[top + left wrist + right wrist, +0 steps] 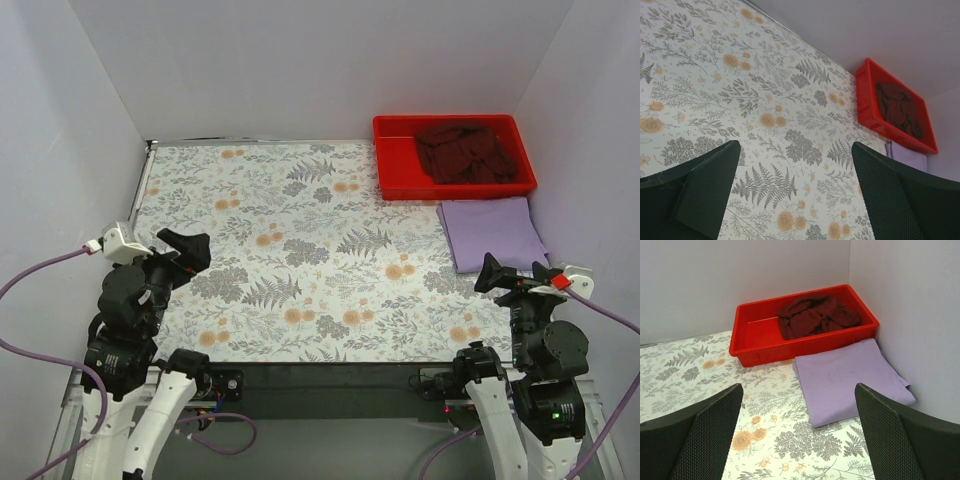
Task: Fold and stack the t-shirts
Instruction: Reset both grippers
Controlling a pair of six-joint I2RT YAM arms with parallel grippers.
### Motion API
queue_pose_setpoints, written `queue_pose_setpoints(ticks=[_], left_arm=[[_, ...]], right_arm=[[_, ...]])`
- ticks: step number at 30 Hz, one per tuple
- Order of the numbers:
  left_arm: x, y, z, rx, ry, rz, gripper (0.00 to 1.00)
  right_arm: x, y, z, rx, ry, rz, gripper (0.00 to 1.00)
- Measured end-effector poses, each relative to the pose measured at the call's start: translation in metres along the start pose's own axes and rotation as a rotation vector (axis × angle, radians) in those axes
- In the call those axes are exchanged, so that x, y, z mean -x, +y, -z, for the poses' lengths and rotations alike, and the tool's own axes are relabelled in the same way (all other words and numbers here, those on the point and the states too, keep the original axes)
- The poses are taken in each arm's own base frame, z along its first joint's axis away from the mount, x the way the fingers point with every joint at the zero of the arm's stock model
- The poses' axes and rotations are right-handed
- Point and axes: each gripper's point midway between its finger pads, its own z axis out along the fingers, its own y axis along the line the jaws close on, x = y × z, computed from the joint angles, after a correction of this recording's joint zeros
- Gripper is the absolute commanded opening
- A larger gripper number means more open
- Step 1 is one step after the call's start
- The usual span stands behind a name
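Lavender cloth shows from above as a folded t-shirt (492,232), lying flat on the floral tablecloth (300,250) at the right, close to the side wall and just in front of the red tray (385,150). The maroon t-shirt (468,152) sits crumpled inside that tray, its sleeves and collar impossible to pick out. The left gripper (180,255) hangs over the table's left edge and the right gripper (515,275) just in front of the lavender shirt. From this height their fingers are dark shapes, and the gap between them is hard to judge.

The left wrist view shows the left gripper (795,200) with its fingers spread wide and nothing between them, only patterned cloth beyond. The tray (867,100) is far off. The maroon shirt (897,107) is a dark heap in it, and only a sliver of the lavender shirt (907,155) shows, cut off by the right-hand finger.

The right wrist view shows the right gripper (797,440) likewise spread wide and holding nothing. The lavender shirt (850,377) lies ahead, part of its near edge hidden behind a finger. It touches the front wall of the tray (790,347), where the maroon shirt (812,315) is bunched toward the right end.
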Motion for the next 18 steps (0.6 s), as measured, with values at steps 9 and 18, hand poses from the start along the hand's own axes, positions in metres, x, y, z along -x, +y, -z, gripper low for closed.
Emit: queue_pose_setpoints(ticks=[9,18], left_arm=[[-0.022,0.009,-0.009,0.02,0.057,0.004,0.98],[-0.017,0.012,0.001,0.011,0.004,0.059,0.98]], right_arm=[[-0.002,0.0,0.003,0.007,-0.01,-0.004,0.98],[-0.002,-0.001,0.003,0.008,-0.011,0.008,0.98]])
